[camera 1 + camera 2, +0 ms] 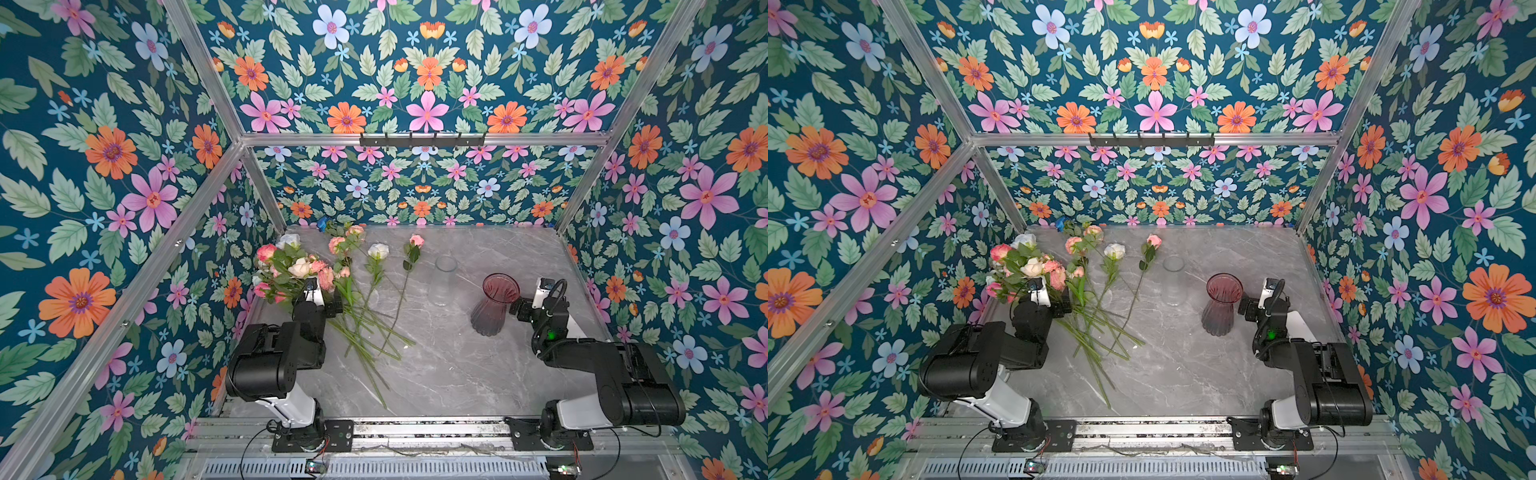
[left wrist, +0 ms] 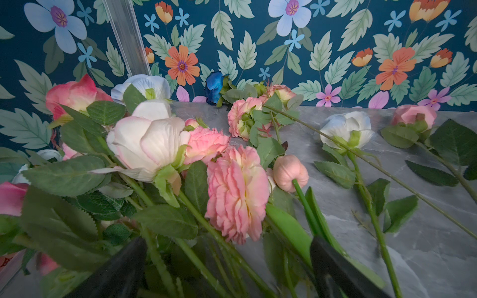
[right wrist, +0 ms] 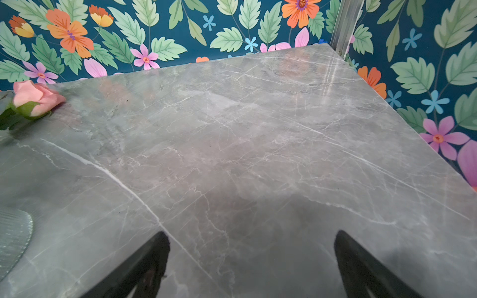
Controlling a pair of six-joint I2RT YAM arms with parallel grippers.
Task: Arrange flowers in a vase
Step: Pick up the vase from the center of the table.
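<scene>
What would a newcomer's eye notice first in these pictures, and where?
The loud floral wallpaper covers every wall. A heap of pink, peach and white flowers lies on the grey marble table by the left arm. A dark pink ribbed vase stands upright near the right arm, a clear glass vase beside it.

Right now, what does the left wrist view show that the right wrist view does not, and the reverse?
Left wrist only: heaped flowers, a blue rose against the wall, a white rose, and green stems between the fingers of the open left gripper.
Right wrist only: a ribbed clear glass edge, probably a vase, and only bare marble table between the fingers of the open right gripper.
Both: that table, the floral wallpaper and, it seems, the same single pink rosebud.
</scene>
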